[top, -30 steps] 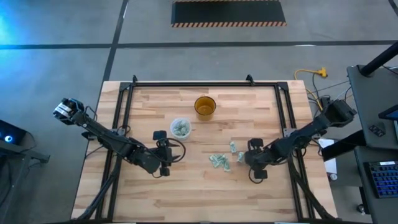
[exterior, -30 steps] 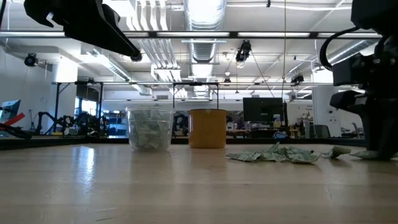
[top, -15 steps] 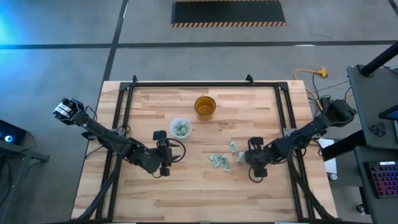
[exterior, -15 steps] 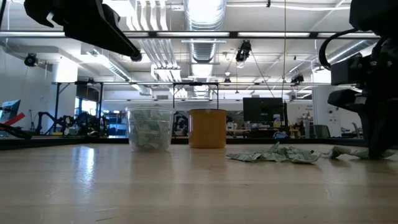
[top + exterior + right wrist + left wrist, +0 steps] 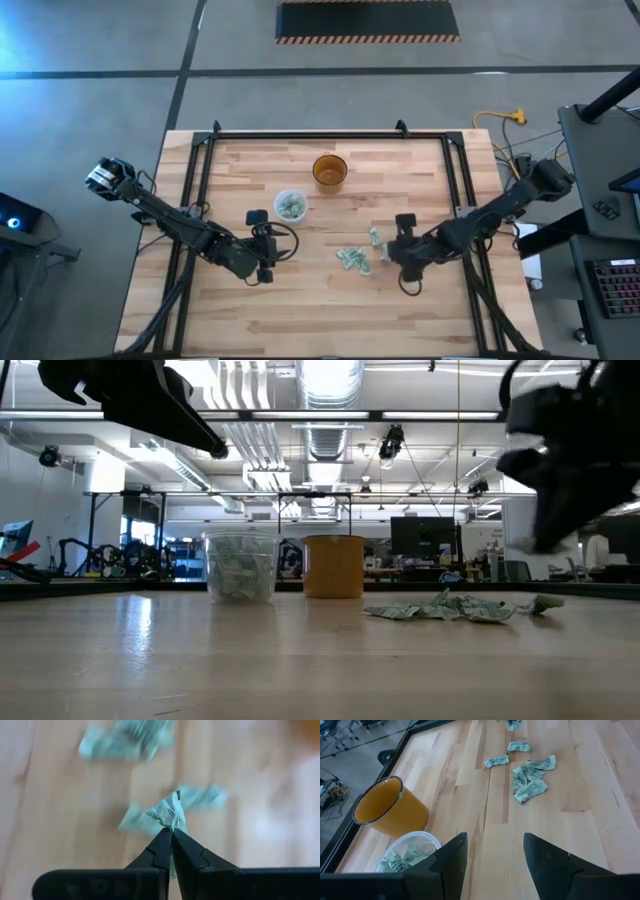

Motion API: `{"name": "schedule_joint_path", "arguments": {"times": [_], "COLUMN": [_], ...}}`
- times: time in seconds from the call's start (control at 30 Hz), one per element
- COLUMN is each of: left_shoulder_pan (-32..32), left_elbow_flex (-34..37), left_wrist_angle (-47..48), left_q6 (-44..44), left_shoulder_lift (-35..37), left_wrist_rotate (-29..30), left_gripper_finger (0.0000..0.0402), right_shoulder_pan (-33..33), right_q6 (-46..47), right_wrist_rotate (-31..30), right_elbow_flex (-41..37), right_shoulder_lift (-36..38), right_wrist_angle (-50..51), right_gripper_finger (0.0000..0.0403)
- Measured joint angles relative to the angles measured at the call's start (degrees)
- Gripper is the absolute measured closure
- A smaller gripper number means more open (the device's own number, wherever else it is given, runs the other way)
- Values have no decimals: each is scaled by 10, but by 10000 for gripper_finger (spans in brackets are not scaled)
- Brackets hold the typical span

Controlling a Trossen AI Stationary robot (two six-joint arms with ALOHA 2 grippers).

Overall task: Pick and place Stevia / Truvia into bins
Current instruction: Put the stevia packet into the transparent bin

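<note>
My right gripper (image 5: 171,831) is clamped on one sachet (image 5: 169,812) by its crumpled edge, above the loose pile (image 5: 352,258). Paper is light, limp, tear-prone. Left gripper (image 5: 495,852) waits open near the clear cup (image 5: 290,205).

wooden table (image 5: 330,310), two cups (image 5: 290,206), loose sachets (image 5: 351,259)

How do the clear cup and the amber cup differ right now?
The clear cup is whitish, see-through and holds sachets; the amber cup is tinted and shows none inside. The clear cup looks slightly smaller and sits nearer the left gripper. Both stand upright on the table.
</note>
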State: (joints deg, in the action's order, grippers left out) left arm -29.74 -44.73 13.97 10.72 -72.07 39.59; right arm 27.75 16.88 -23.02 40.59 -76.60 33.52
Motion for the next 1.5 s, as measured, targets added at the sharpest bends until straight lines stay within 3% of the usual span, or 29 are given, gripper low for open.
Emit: {"name": "schedule_joint_path", "arguments": {"times": [0.13, 0.4, 0.9, 1.13, 1.5], "left_shoulder_pan": [0, 0, -21, -46, -79], "left_elbow_flex": [0, 0, 1, 1, 0], "left_wrist_angle": [0, 1, 62, 65, 68], "left_q6": [0, 0, 3, -6, 5], "left_shoulder_lift": [0, 0, 5, 37, 58], "left_wrist_rotate": [0, 0, -2, 22, 34], "left_gripper_finger": [224, 224, 224, 224, 224], "right_shoulder_pan": [-12, -93, -266, -307, -369], "right_q6": [-91, -303, -390, -405, -383], "right_wrist_rotate": [-76, -61, 234, 303, 414], "right_elbow_flex": [20, 22, 21, 48, 224], "right_shoulder_lift": [0, -1, -29, -126, -318], "right_wrist_angle": [-71, -326, -546, -622, -611], "right_gripper_finger": [394, 394, 394, 394, 394]}}
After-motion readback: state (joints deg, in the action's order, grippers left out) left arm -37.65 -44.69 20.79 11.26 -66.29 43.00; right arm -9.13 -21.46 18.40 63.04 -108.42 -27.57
